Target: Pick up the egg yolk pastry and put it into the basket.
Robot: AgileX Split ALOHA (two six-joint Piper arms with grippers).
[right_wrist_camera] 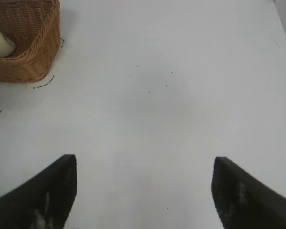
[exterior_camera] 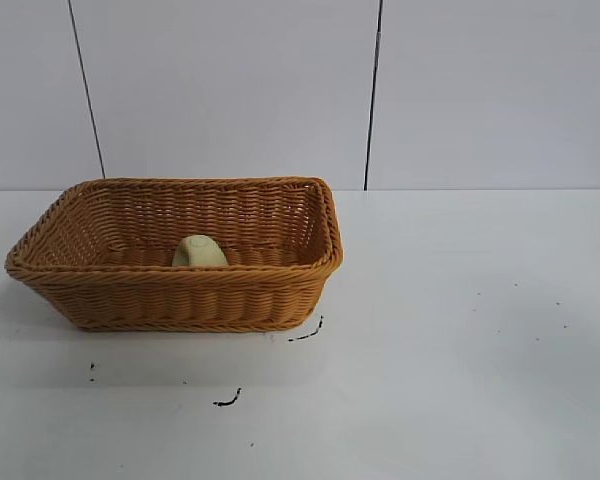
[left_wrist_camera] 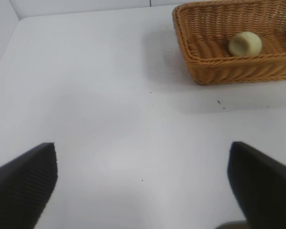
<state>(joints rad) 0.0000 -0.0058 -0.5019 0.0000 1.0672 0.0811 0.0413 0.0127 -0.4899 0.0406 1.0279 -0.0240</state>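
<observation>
In basket (exterior_camera: 280,205): egg yolk pastry (exterior_camera: 199,252) tipped sideways; left claw (left_wrist_camera: 143,183), right claw (right_wrist_camera: 144,191) wide, empty.

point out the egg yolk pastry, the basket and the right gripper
egg yolk pastry (exterior_camera: 200,252): exterior view, on its pale domed top.
basket (exterior_camera: 180,300): exterior view, on the near woven wall.
right gripper (right_wrist_camera: 144,191): right wrist view, midway between its open fingertips, over bare table.

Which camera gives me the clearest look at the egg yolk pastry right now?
The left wrist view: the egg yolk pastry sits fully visible inside the basket. The exterior view hides its base behind the rim; the right wrist view crops it.
</observation>
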